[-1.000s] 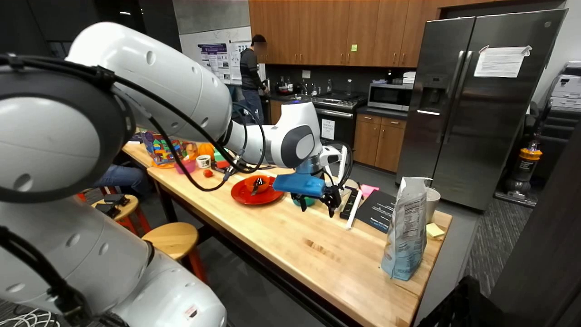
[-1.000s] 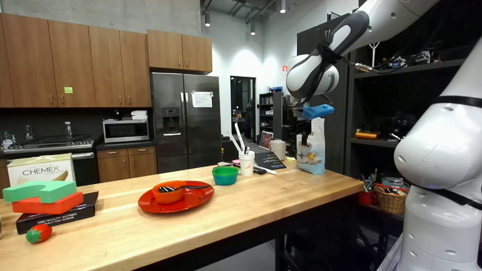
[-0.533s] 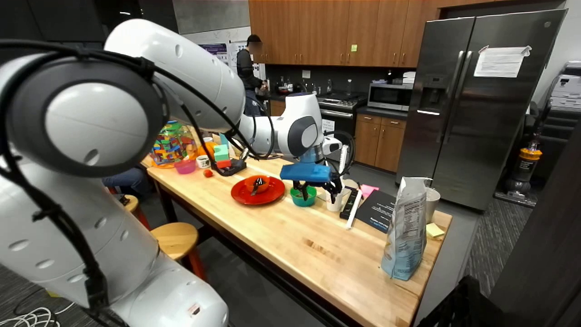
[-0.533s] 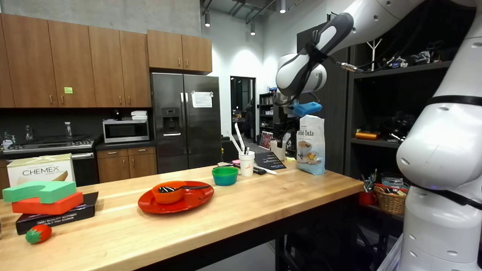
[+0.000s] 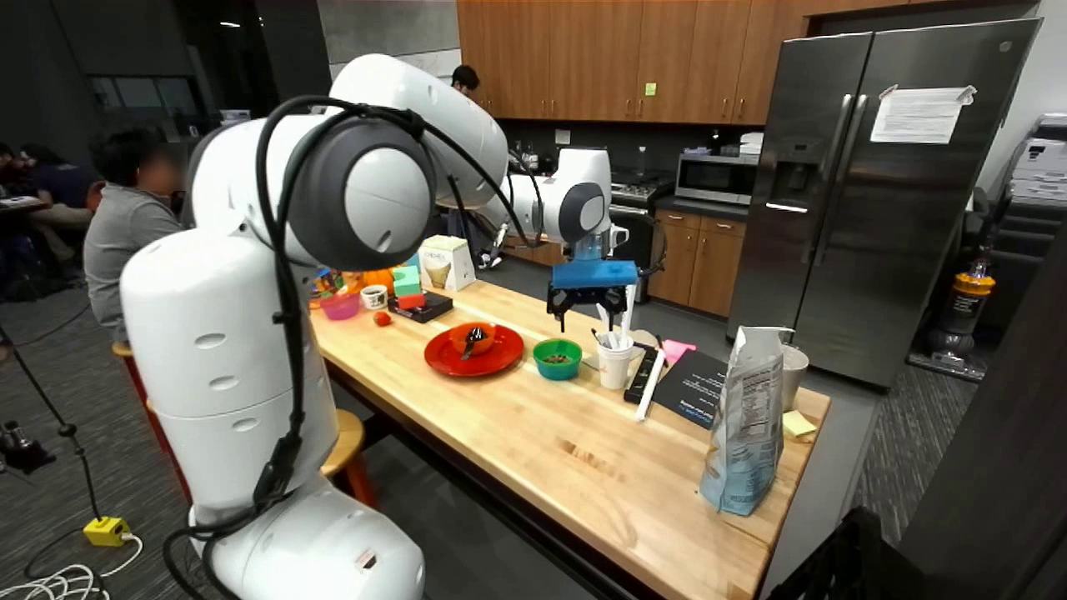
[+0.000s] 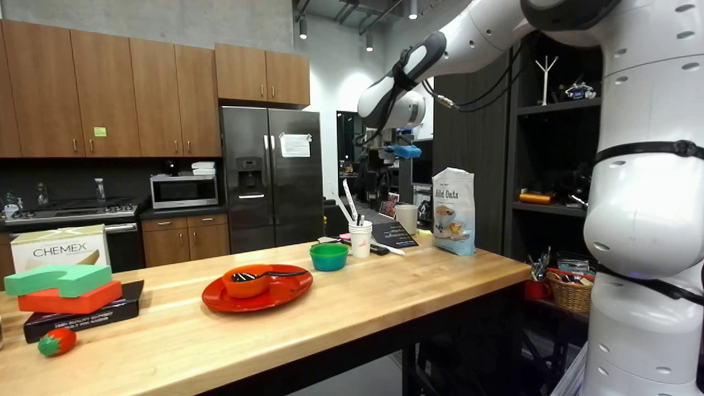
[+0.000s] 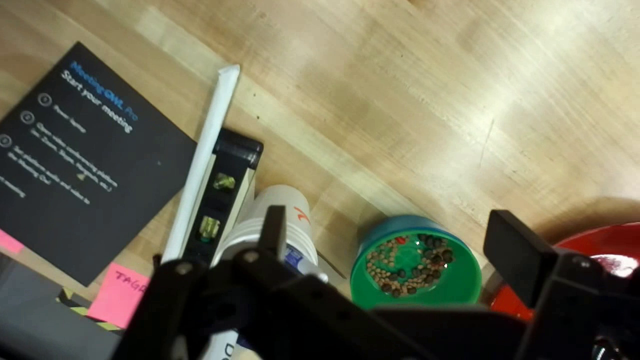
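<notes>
My gripper [image 5: 587,321] hangs over the table's far side with its black fingers [image 7: 517,255] wide apart and nothing between them. Below it, in the wrist view, a green bowl [image 7: 457,280] shows in the gap, nested in a blue-teal one and holding small tan and dark pellets plus a red bit. The bowl [image 6: 328,258] stands untouched. Beside it is a stack of white paper cups [image 7: 285,197] with pens and white sticks in it, partly hidden by a finger. A red plate [image 5: 500,360] carries an orange bowl [image 6: 242,289] with a dark utensil.
A tall oats bag [image 5: 744,433] stands near the table end, by a pale cup [image 6: 406,219]. A black card [image 7: 100,155], white stick [image 7: 200,160] and spirit level [image 7: 215,210] lie beside the cups. Foam blocks [image 6: 71,300] and a Chemex box [image 6: 60,247] sit farther along.
The gripper has travelled away from the oats bag toward the cups and bowl, staying open. The whole arm has swung with it. Objects on the table have not moved.
</notes>
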Tool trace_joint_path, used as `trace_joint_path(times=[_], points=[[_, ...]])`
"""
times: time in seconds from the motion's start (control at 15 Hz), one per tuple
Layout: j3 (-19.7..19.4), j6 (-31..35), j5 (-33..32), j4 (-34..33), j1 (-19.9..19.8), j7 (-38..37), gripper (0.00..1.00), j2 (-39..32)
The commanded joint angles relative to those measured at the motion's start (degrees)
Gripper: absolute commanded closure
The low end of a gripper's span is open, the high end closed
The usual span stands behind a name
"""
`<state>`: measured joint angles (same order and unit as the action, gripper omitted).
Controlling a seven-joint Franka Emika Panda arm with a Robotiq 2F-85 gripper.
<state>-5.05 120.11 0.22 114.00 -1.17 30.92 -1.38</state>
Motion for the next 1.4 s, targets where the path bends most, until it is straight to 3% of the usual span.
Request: trace_joint_path(times=[0.0, 0.27, 0.47, 0.67, 0.87, 1.0, 1.07, 1.33], points=[[0.7, -8.2, 3.2, -10.6, -1.8, 8.7, 0.00, -5.3], [2.2, -14.6, 3.7, -16.8, -2.3, 15.6, 0.00, -7.9], [2.6, -15.1, -0.9, -18.5, -1.9, 15.5, 0.00, -7.8], [2.8, -13.4, -2.1, -17.7, -2.2, 14.9, 0.00, -6.2], [3.6, -10.0, -2.2, -12.4, -1.2, 11.6, 0.00, -2.7], [2.6, -7.1, -4.1, -9.6, -1.9, 6.4, 0.00, 0.0], [3.4, -10.1, -2.6, -14.5, -1.7, 9.9, 0.00, -4.5], [2.7, -8.2, -3.5, -11.4, -2.0, 7.3, 0.00, -1.6]])
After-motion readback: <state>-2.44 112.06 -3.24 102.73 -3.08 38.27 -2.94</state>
